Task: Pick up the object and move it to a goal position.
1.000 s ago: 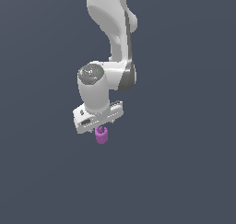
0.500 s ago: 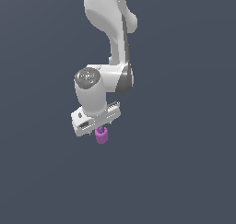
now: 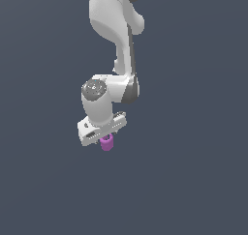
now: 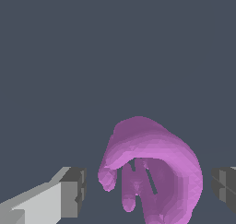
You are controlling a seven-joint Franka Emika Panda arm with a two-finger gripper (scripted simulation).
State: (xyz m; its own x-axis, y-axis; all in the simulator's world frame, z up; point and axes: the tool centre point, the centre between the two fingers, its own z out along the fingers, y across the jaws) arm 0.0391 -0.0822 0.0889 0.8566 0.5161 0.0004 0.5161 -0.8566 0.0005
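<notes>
Magenta against plain slate-grey, the single object (image 3: 107,142) in the exterior view sits directly under the white gripper (image 3: 103,137) of the one arm, poking out just below the hand, and no goal marker shows anywhere. From the wrist view the same object (image 4: 154,172) stands between the two dark finger pads (image 4: 73,191), with clear space on either side, so the jaws are spread around it rather than pinching it, and closing them looks like the move that matters next.
</notes>
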